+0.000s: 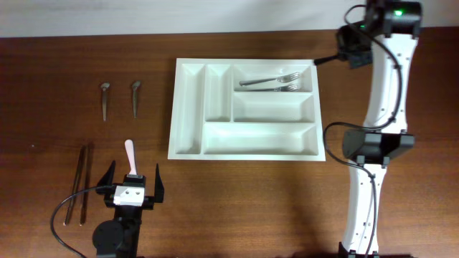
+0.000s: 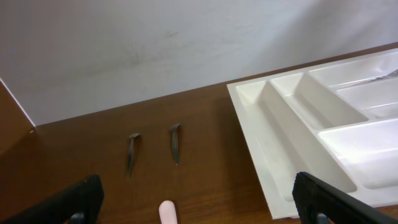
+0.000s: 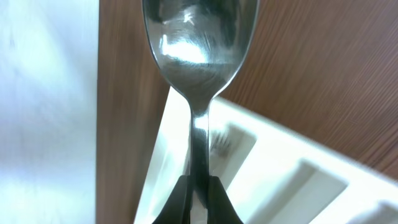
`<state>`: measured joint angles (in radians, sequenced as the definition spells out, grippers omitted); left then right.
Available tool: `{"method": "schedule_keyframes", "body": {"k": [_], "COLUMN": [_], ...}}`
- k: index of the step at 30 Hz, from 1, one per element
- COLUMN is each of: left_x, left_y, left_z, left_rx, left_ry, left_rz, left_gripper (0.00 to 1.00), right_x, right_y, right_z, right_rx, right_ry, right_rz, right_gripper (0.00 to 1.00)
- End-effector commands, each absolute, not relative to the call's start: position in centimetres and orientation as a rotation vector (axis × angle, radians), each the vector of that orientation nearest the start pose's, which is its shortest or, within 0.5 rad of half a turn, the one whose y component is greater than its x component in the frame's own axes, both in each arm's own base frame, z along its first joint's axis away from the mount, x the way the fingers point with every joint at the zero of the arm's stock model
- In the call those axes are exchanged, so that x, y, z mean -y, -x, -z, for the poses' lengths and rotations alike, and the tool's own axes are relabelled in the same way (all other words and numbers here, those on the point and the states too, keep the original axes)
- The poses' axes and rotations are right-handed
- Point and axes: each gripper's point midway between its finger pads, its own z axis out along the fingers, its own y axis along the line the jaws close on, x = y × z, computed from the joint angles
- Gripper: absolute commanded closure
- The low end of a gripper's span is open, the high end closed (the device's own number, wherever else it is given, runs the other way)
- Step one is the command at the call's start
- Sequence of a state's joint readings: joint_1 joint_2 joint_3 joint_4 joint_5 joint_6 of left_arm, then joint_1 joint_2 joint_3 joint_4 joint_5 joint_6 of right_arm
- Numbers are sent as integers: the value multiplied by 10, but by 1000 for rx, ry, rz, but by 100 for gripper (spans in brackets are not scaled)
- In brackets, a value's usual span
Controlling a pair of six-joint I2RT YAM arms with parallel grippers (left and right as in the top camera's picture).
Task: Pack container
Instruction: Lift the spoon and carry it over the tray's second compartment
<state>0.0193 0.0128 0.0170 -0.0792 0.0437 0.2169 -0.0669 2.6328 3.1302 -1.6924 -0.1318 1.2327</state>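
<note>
The container [image 1: 188,107] is a large white cutlery tray in the middle of the table, with two forks [image 1: 272,82] in its far long compartment. My right gripper [image 1: 337,57] hovers by the tray's far right corner. In the right wrist view it [image 3: 199,186] is shut on the handle of a metal spoon [image 3: 199,43], bowl pointing away, above the tray's edge [image 3: 249,155]. My left gripper [image 1: 134,180] stands open near the front left, astride a pink-handled utensil [image 1: 129,153]. The pink tip [image 2: 166,213] shows between the wide-open fingers [image 2: 68,202].
Two small metal spoons [image 1: 105,99] [image 1: 135,97] lie left of the tray, also visible as spoons [image 2: 132,152] [image 2: 175,142] from the left wrist. Two thin dark utensils [image 1: 80,183] lie at the front left beside the left arm. The tray's left end [image 2: 267,143] is to the right of the left gripper.
</note>
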Motion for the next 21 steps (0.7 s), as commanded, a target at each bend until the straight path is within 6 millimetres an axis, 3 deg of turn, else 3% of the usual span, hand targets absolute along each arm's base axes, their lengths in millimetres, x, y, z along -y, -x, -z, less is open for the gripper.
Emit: {"method": "schedule_keyframes", "body": {"k": [1,7,21], "left_x": [1,1,1], "left_y": [-246,-246,-246], "left_z": [-157,-157,-157], "left_rx": [-1638,-1638,-1638], "left_ry": [-186,-186,-186], "left_rz": [-150,-151,-150], "left_gripper": [1,1,1], "right_x": [-34,-81,-142], "right_y": [-523,-517,-485], "right_z": [-201,-192,-137], "right_rx": [-2251,-2244,-2355], "right_ry": [-1791,-1901,-2147], "right_rz": [-546,-558,-398], "right_gripper": [96,95,96]}}
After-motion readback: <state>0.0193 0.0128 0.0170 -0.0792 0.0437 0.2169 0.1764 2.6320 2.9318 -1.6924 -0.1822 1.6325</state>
